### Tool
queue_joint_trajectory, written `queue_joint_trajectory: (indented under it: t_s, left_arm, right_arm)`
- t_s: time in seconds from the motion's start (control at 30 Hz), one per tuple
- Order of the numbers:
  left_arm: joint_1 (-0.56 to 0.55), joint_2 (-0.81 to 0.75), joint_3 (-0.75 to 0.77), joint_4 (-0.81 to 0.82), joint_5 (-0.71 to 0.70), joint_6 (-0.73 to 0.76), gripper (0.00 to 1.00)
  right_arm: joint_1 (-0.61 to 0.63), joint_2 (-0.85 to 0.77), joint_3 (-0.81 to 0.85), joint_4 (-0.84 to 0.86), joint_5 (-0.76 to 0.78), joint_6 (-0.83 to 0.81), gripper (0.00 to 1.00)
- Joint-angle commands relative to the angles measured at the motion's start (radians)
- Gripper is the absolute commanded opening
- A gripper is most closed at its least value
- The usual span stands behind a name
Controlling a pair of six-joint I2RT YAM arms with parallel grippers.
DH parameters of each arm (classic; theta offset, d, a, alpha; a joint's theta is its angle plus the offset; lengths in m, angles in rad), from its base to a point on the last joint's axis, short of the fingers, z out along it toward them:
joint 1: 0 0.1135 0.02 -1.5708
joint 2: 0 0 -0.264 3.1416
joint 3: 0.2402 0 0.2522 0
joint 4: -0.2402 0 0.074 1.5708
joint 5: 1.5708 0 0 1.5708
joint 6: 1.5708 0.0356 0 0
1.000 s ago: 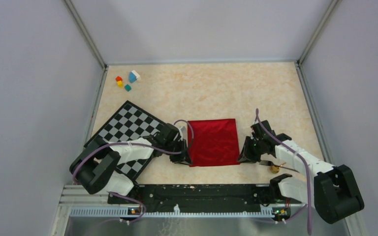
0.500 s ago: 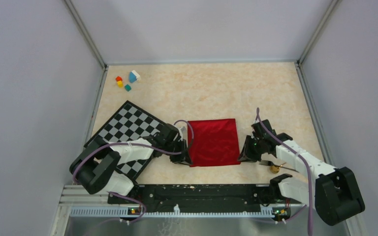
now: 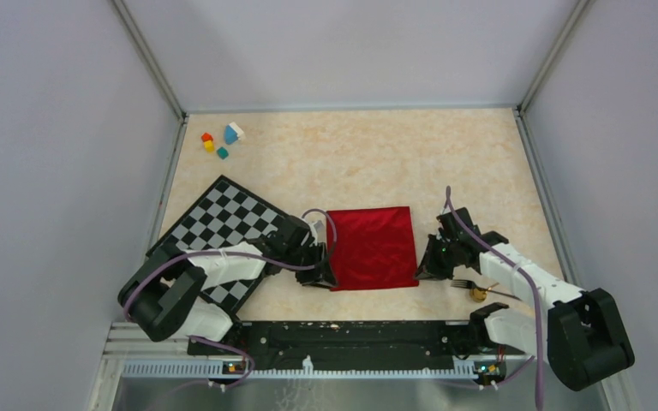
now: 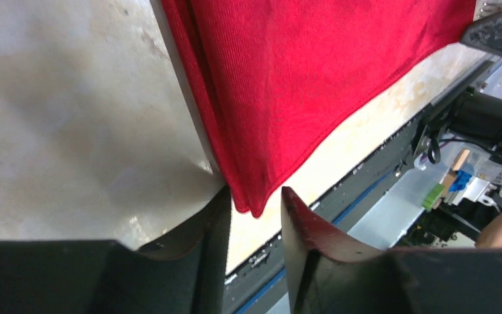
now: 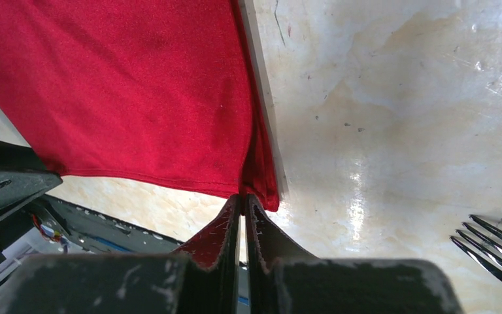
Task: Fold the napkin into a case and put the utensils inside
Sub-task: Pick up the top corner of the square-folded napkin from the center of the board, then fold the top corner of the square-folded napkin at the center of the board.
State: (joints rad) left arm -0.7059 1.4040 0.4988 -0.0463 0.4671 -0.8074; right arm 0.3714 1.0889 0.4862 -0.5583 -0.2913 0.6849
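Note:
The red napkin (image 3: pixel 374 247) lies folded and flat on the table between my two grippers. My left gripper (image 3: pixel 324 276) is at its near left corner. In the left wrist view the jaws (image 4: pixel 255 196) stand open, with the napkin's (image 4: pixel 314 78) corner tip between them, unclamped. My right gripper (image 3: pixel 424 272) is at the near right corner. In the right wrist view it (image 5: pixel 244 196) is shut on the napkin's (image 5: pixel 124 91) corner. The dark fork (image 3: pixel 480 286) and the gold spoon (image 3: pixel 479 295) lie just right of my right gripper. The fork tines (image 5: pixel 493 252) show in the right wrist view.
A black-and-white checkered mat (image 3: pixel 214 227) lies at the left, partly under my left arm. Small coloured blocks (image 3: pixel 221 139) sit at the far left corner. The black base rail (image 3: pixel 343 334) runs along the table's near edge, close in front of the napkin.
My left gripper has opened a little wider at the napkin's near left corner. The right gripper and the napkin have stayed put.

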Motion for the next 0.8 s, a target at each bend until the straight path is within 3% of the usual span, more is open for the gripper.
queue_joint_trajectory:
  t_s: [0.0, 0.17, 0.47, 0.63, 0.77]
  left_arm:
    - [-0.003, -0.066, -0.027, -0.056, -0.033, -0.003, 0.44]
    - [-0.003, -0.111, -0.025, -0.086, -0.056, -0.013, 0.51]
    - [-0.002, -0.035, -0.014, -0.07, -0.082, -0.001, 0.35]
    - [-0.003, -0.004, -0.035, -0.047, -0.079, 0.002, 0.3]
    - [-0.003, 0.001, -0.056, -0.041, -0.083, -0.002, 0.26]
  right_arm:
    - [0.01, 0.008, 0.013, 0.036, -0.008, 0.001, 0.01]
    - [0.011, 0.005, 0.013, 0.037, -0.012, -0.005, 0.0]
    - [0.056, 0.036, 0.038, 0.113, -0.064, -0.047, 0.0]
    - [0.136, 0.161, 0.122, 0.25, -0.077, -0.034, 0.0]
    - [0.188, 0.384, 0.258, 0.408, -0.109, 0.009, 0.0]
